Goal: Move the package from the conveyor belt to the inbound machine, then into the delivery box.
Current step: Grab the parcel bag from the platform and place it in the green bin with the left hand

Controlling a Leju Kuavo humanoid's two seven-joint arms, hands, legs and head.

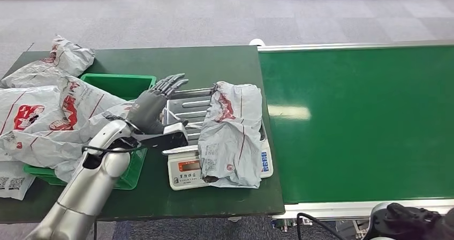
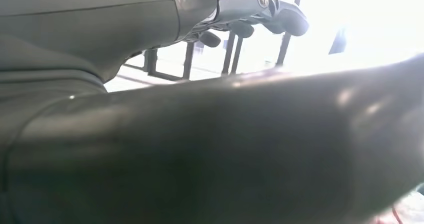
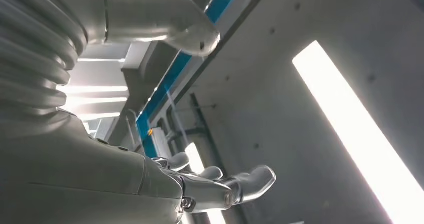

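Observation:
A crumpled grey package (image 1: pixel 233 135) with red print lies on the white weighing scale (image 1: pixel 184 171), towards its right side. My left hand (image 1: pixel 155 106) hovers over the scale's left part, just left of the package, fingers stretched out and apart, holding nothing. The left wrist view has its dark fingers (image 2: pixel 280 14) extended, behind a blurred grey thumb. My right hand (image 1: pixel 412 221) points up at the bottom right, below the conveyor's near edge. In the right wrist view it (image 3: pixel 220 186) has its fingers spread, nothing in them.
The green conveyor belt (image 1: pixel 364 122) runs to the right of the dark green table (image 1: pixel 214 63). A green bin (image 1: pixel 118 83) at the left holds several grey packages (image 1: pixel 37 117) that spill over its sides.

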